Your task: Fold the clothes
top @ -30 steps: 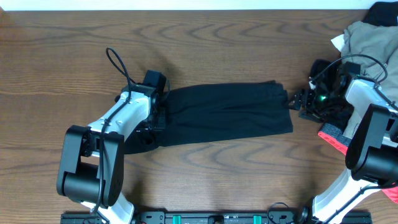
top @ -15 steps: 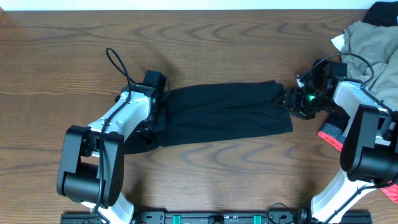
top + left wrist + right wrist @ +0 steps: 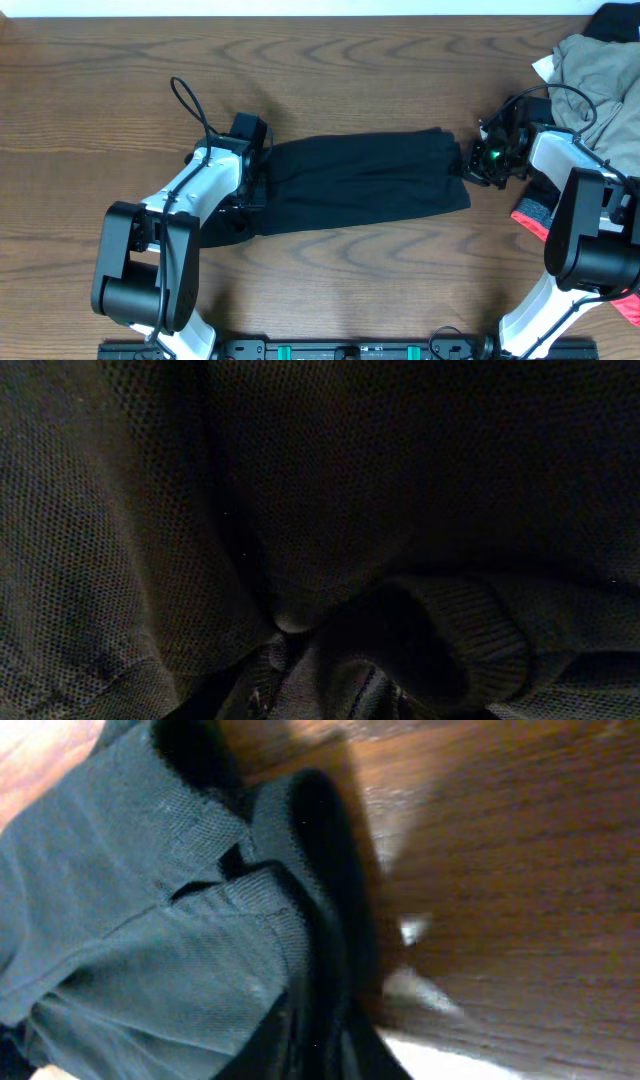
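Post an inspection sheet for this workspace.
Surface: wooden table, bare around the shirt.
Job's things: black shirt lying as a long strip, centre; clothes pile in the far right corner; pink garment at the right edge.
Clutter: nothing seen.
Grippers: left gripper at the shirt's left end, right gripper at its right end; open or shut unclear for the left, right nearly shut.
Cables: black cable looped behind the left gripper; second cable beside the pile.
Surroundings: white strip along the far edge.

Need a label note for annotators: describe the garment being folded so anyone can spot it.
On the wooden table, look at the centre. The black shirt lies there flattened into a long horizontal band. Unlike the khaki-grey garment crumpled in the far right corner, it is black and spread flat.
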Robot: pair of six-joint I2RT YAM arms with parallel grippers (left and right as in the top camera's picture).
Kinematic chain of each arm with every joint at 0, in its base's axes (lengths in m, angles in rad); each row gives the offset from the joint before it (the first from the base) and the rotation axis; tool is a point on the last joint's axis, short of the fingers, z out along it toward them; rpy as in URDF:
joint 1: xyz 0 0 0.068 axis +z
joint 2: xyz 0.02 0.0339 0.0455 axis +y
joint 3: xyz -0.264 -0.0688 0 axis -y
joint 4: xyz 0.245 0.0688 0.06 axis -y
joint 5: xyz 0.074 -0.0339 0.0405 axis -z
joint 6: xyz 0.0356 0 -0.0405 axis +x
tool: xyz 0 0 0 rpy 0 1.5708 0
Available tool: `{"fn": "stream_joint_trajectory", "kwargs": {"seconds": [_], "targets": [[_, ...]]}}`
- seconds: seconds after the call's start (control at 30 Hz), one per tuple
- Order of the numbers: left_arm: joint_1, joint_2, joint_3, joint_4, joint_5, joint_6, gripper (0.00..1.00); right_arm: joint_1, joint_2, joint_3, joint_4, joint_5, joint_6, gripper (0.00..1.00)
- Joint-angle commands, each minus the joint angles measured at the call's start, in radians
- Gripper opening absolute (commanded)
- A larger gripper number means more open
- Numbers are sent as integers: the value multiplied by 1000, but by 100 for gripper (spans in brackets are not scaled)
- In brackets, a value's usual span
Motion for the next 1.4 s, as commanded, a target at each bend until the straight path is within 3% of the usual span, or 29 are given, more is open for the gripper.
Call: {"fn": "stream_joint_trajectory", "kwargs": {"seconds": [0.0,0.13,0.27,0.33,0.37,0.6,0.8,1.1,1.37], "targets": [[12,23,-18,5,-55,-18,48,15,24,-14,9,42,11,1],[12,9,16,-18,-27,-17,60,19,24,-14,24,47,11,1],[12,-50,77,-53,32,-18,61,9,18,-10,24,108,11,1],[11,-93,96,-56,60,-17,90,-8,4,-2,11,134,10,1],[11,-125,99,-53,64,-17,95,-26,-10,7,0,136,-2,1],[12,-224,99,-53,65,-17,96,-124,-124,130,-149,216,-78,1],[11,-224,98,-56,80,-18,96,-101,-189,230,-291,256,-113,1],[11,-224,98,-63,80,-18,96,143,-192,240,-391,333,-104,1],[11,-224,98,-67,80,-17,96,399,-179,240,-389,394,0,1]]}}
